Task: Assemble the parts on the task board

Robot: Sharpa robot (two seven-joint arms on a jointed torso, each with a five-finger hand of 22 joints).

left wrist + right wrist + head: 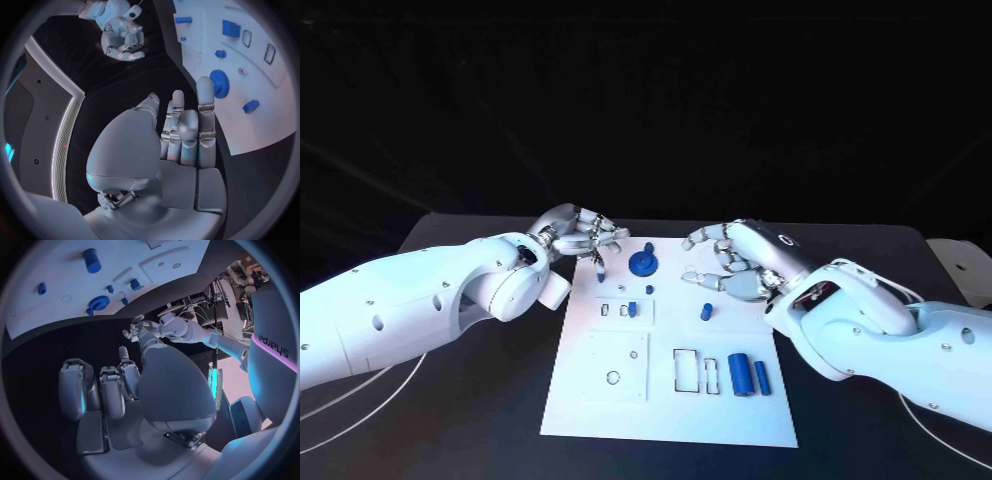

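I see the left hand (pixel 581 237) at the task board's (pixel 589 400) far left corner, fingers nearly closed, holding nothing. The right hand (pixel 733 262) hovers over the far right edge, fingers curled, empty.

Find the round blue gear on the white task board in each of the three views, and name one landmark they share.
Head view: blue gear stands at the far end of the task board, between the two hands.
Left wrist view: gear lies just beyond the left hand's fingers.
Right wrist view: gear sits near the board's edge.
Shared landmark: the task board itself.
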